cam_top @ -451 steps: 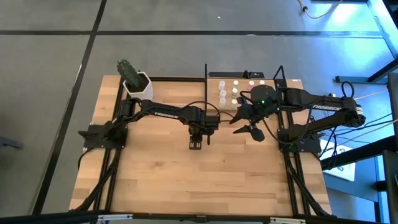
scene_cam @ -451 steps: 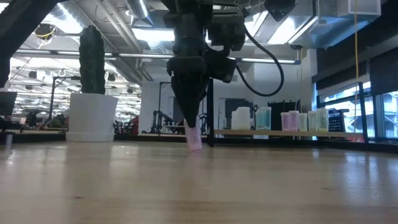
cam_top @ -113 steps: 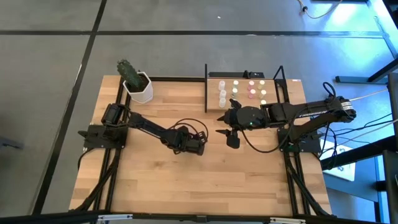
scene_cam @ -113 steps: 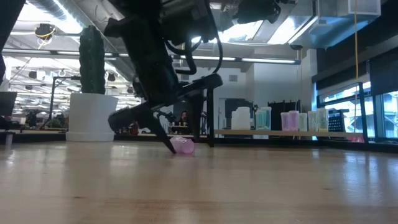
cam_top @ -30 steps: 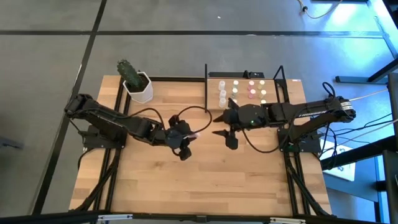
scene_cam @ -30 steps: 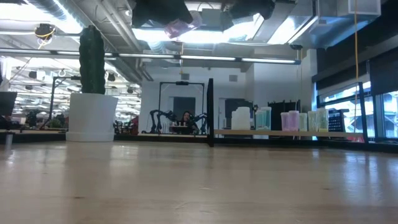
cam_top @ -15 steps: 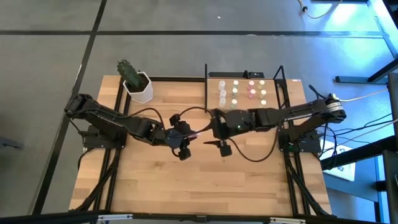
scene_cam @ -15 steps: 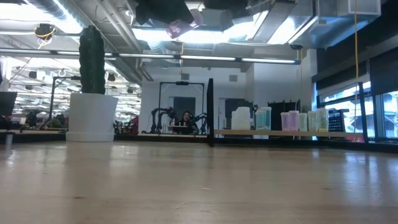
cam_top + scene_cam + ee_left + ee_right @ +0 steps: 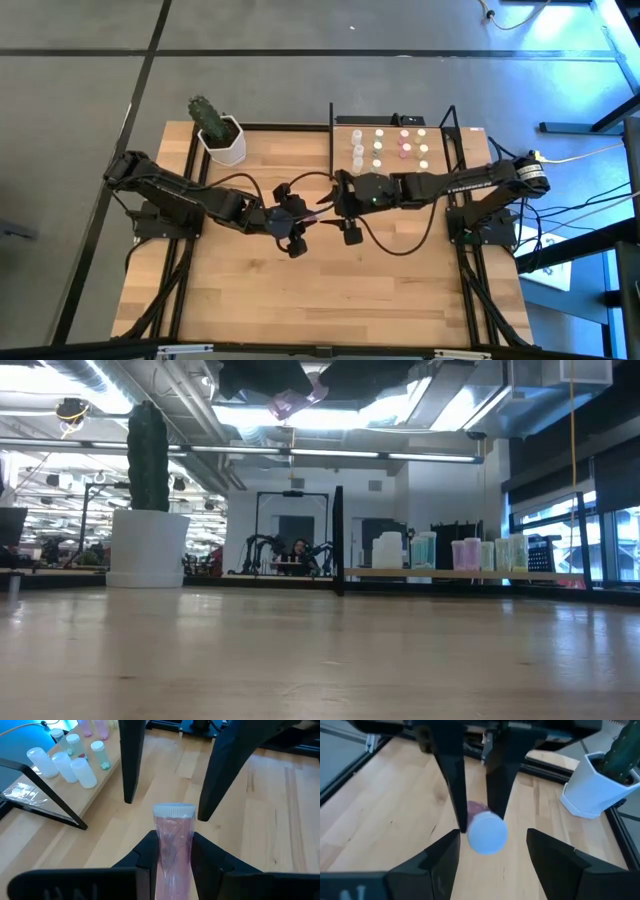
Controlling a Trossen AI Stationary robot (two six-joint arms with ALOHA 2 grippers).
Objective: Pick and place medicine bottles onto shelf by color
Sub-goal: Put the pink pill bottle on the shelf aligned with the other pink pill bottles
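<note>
My left gripper (image 9: 305, 213) is shut on a pink medicine bottle (image 9: 173, 840) with a white cap (image 9: 173, 811), high above the middle of the table; the bottle also shows at the top of the low view (image 9: 292, 402). My right gripper (image 9: 336, 207) faces it, open. Its two fingers (image 9: 131, 765) stand on either side of the cap (image 9: 486, 833) without touching it. The shelf (image 9: 392, 141) at the far right holds several bottles (image 9: 357, 152) standing in rows by body color. My left gripper pinches the bottle's pink body (image 9: 172, 854) between its two fingers. The fingers reach toward the table's right and lie along the bottle. The cap end sticks out past the fingertips toward my right gripper. The bottle is lifted clear of the table, its cap end tilted slightly up.
A white hexagonal pot with a cactus (image 9: 220, 133) stands at the far left. Thin black uprights (image 9: 332, 140) frame the shelf. The shelf and its bottles also show in the low view (image 9: 470, 555). Bare wooden tabletop (image 9: 330, 290) lies near.
My right gripper has gone toward the table's left, up to the bottle held by my left gripper, and its open fingers now stand around the cap. My left gripper and the bottle have risen well up from the table.
</note>
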